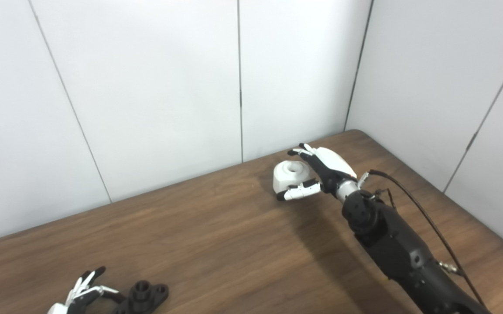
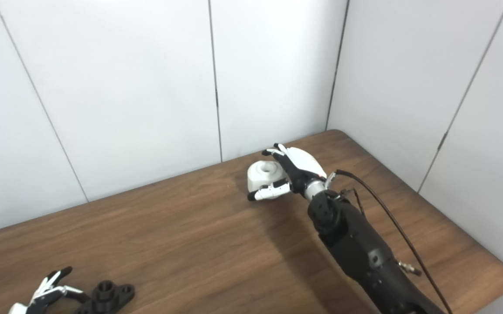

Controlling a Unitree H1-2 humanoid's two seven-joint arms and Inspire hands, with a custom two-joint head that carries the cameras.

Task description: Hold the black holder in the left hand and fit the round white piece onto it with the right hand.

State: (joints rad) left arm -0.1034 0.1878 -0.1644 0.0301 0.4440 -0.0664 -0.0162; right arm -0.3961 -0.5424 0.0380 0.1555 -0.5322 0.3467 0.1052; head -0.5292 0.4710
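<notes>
The round white piece [image 1: 289, 174] stands on the wooden table [image 1: 216, 226] near the back wall; it has a hole in its top. My right hand [image 1: 321, 172] is right beside it, with its fingers [image 1: 300, 151] over the far rim and its thumb [image 1: 297, 191] stretched along the near side, not closed on it. The black holder [image 1: 144, 296], a flat flange with a raised collar, is at the table's near left edge. My left hand [image 1: 81, 294] is just left of the holder with its fingers apart, holding it.
White wall panels [image 1: 155, 87] close the table at the back and on the right. The table's right edge [image 2: 487, 257] runs close to my right forearm [image 1: 399, 253], and a black cable [image 1: 426, 218] hangs along that arm.
</notes>
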